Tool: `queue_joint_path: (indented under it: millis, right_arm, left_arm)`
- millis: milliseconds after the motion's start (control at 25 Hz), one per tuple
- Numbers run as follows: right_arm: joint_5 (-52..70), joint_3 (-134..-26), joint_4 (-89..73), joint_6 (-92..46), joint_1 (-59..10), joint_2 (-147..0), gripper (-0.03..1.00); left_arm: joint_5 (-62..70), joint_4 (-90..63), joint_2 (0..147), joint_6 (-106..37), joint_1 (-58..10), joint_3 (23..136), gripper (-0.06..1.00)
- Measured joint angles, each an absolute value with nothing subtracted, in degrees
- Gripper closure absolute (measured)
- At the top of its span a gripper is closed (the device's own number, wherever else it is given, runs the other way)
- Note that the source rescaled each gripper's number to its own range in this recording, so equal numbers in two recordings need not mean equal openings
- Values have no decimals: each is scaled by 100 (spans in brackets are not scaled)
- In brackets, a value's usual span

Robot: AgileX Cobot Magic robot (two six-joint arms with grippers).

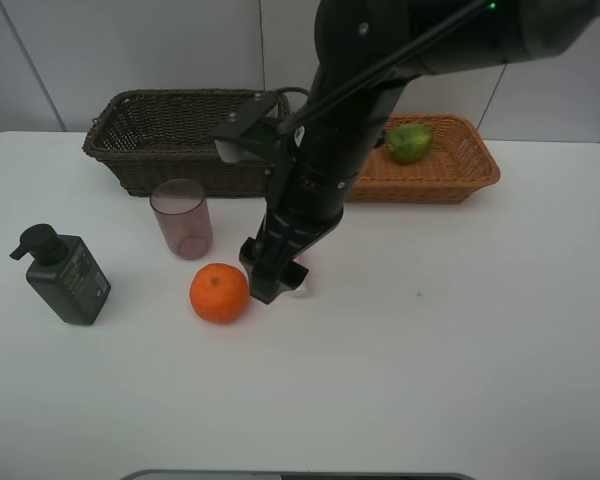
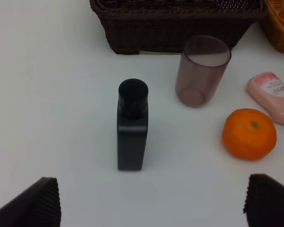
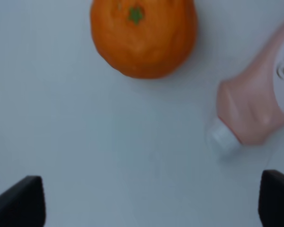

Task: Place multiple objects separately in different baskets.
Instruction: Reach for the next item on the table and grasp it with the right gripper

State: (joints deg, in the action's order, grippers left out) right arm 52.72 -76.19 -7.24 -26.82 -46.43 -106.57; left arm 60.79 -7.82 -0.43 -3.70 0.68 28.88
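Orange [image 1: 219, 292] sits just beside the right claw [image 1: 277, 283] — jaws spread wide, holding nothing.

Glossy black right arm [image 1: 325, 170], thin cable [image 1: 400, 52], green light [image 1: 493, 6]; ribbed black fingers [image 2: 35, 205] on the left pincer [image 2: 151, 189]

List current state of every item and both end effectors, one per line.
orange, loose on table, not gripped
pink tube, lying on table, cap on
cup, upright, empty
pump bottle, upright on table
green fruit, inside light basket
dark basket, nothing visible inside
left end effector, open, empty
right end effector, open, empty
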Motion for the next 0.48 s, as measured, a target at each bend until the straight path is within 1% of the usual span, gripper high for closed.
queue_joint_path:
  millis: [320,480]
  right_arm:
    - [5784,-9010,-494,-3908,-4931,-11675,-3]
    - [5900,-9316,-477,-4696,-4931,-12097,-3]
  left_arm:
    - [6079,-782,-43,-370,68,2888,-6]
    - [6079,-782,-43,-370,68,2888,-6]
